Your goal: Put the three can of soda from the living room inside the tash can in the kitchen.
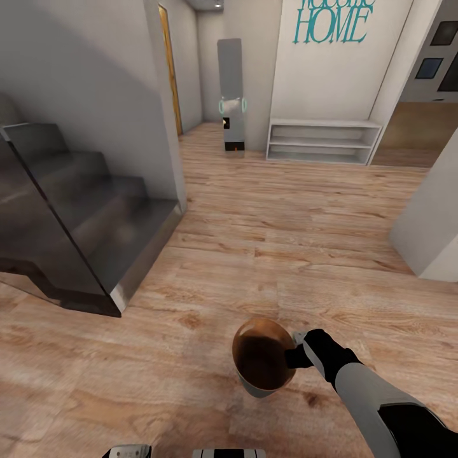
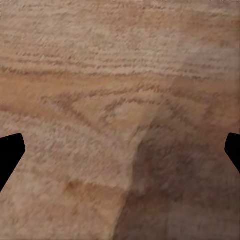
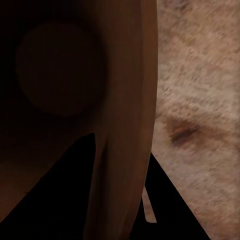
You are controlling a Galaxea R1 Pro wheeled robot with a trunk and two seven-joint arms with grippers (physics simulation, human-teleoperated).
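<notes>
Copper-lined tash can (image 1: 262, 364) — rim pinched by right gripper (image 1: 298, 353) (left gripper (image 2: 120, 150) spread) — above wood floor (image 1: 273, 242).

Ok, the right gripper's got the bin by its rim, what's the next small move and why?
Probably keep the right gripper shut on the trash can and roll on over the wood floor: its copper inside looks empty, and no soda cans are in sight in this hallway.
</notes>
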